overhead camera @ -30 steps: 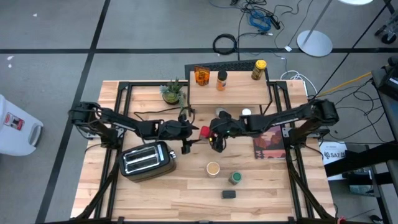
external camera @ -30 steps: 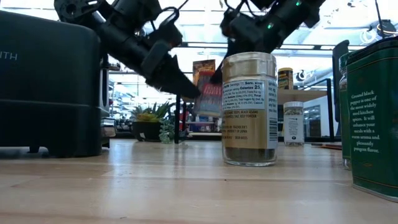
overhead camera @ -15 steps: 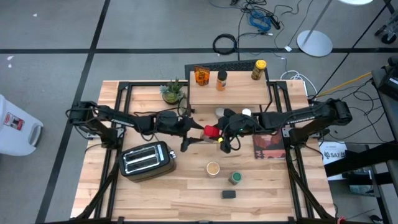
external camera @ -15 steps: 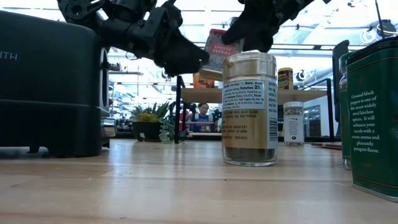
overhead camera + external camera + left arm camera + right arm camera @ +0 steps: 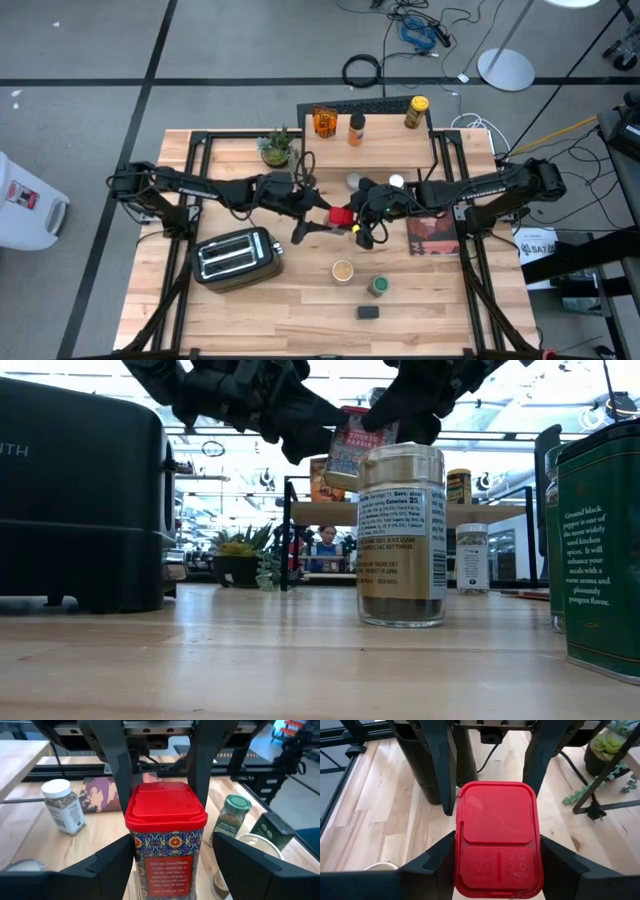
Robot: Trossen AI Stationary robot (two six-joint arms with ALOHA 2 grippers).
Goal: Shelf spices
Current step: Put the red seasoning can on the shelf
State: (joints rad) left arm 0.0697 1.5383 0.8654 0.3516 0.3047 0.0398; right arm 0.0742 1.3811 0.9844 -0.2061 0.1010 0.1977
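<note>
From the high view, the left gripper (image 5: 322, 216) and the right gripper (image 5: 352, 217) meet above the middle of the table, and the red-lidded spice tin (image 5: 341, 214) sits between them, just in front of the shelf (image 5: 385, 148), where three spices already stand; from here the tin is very small and the fingers on it are hard to separate. In the low view both grippers are cut off by the upper edge, and a tan-lidded jar (image 5: 401, 535) in front covers the lower part of the tin, which hangs in the air. In the left wrist view the tin stands upright between this gripper's fingers (image 5: 107, 865), which are still open around its patterned sides, while the other arm's fingers come at it from the far side. In the right wrist view the red lid fills the space between the fingers (image 5: 427, 865), gripped on both sides; the tin's body is hidden under the lid.
</note>
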